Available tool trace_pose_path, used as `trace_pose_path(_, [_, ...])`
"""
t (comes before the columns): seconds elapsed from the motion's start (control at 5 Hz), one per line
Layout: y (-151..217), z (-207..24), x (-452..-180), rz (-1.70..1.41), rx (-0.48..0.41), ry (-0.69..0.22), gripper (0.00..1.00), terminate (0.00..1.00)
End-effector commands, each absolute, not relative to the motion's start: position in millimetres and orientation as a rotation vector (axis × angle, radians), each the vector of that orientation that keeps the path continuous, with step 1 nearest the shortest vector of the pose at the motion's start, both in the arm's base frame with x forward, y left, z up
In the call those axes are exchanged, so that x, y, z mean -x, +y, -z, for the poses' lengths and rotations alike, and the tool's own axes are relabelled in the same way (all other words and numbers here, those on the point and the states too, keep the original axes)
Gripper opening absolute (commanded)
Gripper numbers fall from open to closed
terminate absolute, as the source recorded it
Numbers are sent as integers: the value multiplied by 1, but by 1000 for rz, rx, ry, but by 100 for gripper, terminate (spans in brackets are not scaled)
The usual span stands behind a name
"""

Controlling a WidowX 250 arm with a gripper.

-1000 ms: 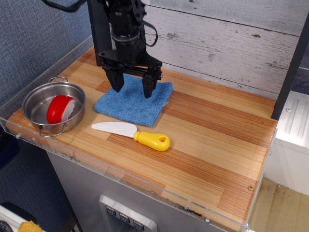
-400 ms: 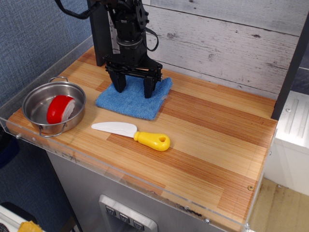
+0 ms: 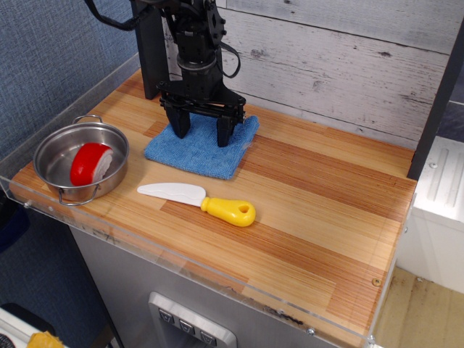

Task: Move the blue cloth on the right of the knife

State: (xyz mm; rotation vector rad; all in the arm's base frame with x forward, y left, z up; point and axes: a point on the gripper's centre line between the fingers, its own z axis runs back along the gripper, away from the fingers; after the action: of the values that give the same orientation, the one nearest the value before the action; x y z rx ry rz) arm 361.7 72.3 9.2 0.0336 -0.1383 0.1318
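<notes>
The blue cloth [image 3: 197, 150] lies flat on the wooden counter, behind the knife. The knife [image 3: 197, 201] lies in front of it, white blade to the left, yellow handle to the right. My black gripper [image 3: 202, 134] is open and points straight down over the cloth's back part. One fingertip stands near the cloth's back left corner, the other near its back right edge. Both tips are at or just above the cloth; I cannot tell if they touch it.
A steel pot [image 3: 49, 157] holding a red and white object [image 3: 90, 162] stands at the left edge. A clear plastic rim [image 3: 181, 262] runs along the counter's front. A white plank wall [image 3: 341, 58] is behind. Bare wood [image 3: 326, 210] extends right of the knife.
The gripper has moved back toward the wall and lowered onto the cloth's back part. The cloth sits slightly farther back than a second ago. The knife and pot have not moved.
</notes>
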Motion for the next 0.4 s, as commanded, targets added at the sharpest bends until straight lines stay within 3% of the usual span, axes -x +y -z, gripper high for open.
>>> trace_pose_path(0.0, [35, -20, -349, -41, -19, -164, 100, 0])
trace_pose_path(0.2, [6, -21, -340, 13, -3, -162, 100, 0])
